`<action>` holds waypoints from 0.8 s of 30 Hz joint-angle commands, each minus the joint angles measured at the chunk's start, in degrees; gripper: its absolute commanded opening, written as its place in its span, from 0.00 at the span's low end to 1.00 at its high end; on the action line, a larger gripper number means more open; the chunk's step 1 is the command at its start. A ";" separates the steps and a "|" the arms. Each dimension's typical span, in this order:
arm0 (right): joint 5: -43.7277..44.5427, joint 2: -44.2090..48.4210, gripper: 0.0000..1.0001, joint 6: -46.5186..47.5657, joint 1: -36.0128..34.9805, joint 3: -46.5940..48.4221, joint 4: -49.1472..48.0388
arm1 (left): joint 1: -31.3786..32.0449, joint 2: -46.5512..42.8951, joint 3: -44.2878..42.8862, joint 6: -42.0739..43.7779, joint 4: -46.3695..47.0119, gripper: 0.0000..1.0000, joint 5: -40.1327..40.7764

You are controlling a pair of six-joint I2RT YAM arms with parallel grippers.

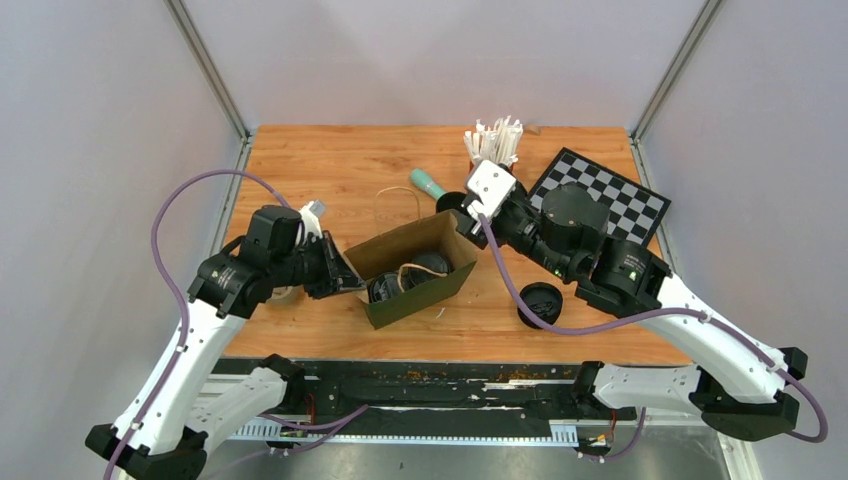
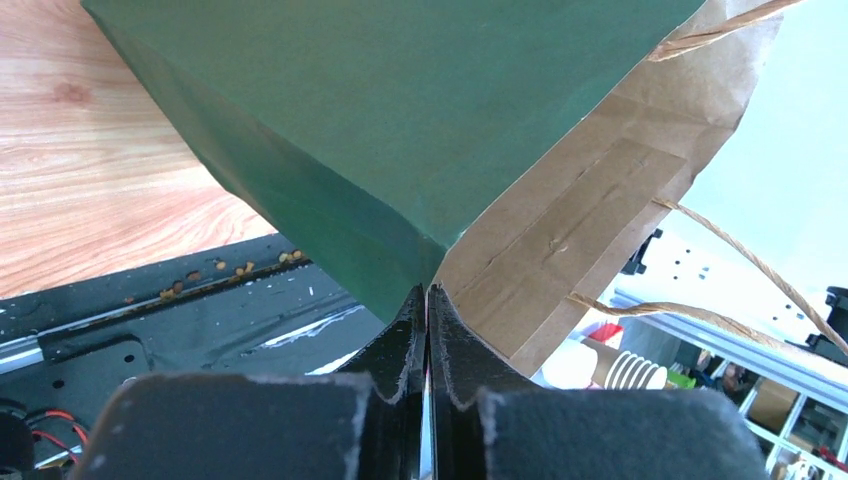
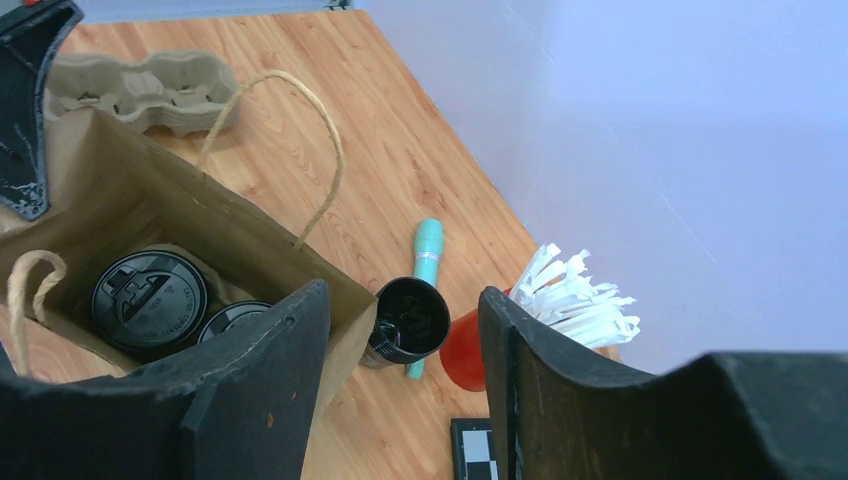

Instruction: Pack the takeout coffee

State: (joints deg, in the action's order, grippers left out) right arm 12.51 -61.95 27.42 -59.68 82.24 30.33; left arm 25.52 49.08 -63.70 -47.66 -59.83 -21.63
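While pinching the paper bag [image 1: 425,292] by its left rim with the left gripper [image 2: 427,300], risks tipping the lidded cups [image 3: 150,297] if tugged; holds right gripper [image 3: 405,293] spread, empty.

**Top external:** fixed, high, behind the arm bases. Faces forward and down. Far enough to take in the whole table [image 1: 330,170], with the bag [image 1: 420,297] mid-frame.

**Left wrist:** low, facing out along the left fingers [image 2: 400,345]. Very near; the bag's corner fills most of the frame.

**Right wrist:** beside the bag's far corner, facing out between the right fingers [image 3: 265,390] to the black tumbler, with the bag's inside at the left. Middling range.

**Shared:** the bag in all three views; the straws [image 1: 497,140] and the teal tube [image 1: 428,183] in the top and right wrist views.
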 commanded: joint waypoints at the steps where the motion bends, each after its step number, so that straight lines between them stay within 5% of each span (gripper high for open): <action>1: 2.64 0.19 0.57 -3.91 0.96 -0.61 -2.19 | 0.15 1.01 -2.77 0.77 -2.58 0.07 3.66; 17: 8.88 -0.22 0.60 -11.56 3.80 -2.22 -0.83 | 0.15 5.73 -10.17 4.76 -8.79 0.23 10.31; 24: 16.10 -0.73 0.61 -19.84 7.56 -3.69 0.52 | 0.15 8.03 -14.76 8.10 -10.52 0.38 11.40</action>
State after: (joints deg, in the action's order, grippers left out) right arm 23.09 -62.96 13.85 -54.48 79.29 30.70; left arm 25.52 56.42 -74.54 -42.78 -69.45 -11.57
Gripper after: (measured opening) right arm 0.606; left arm 0.343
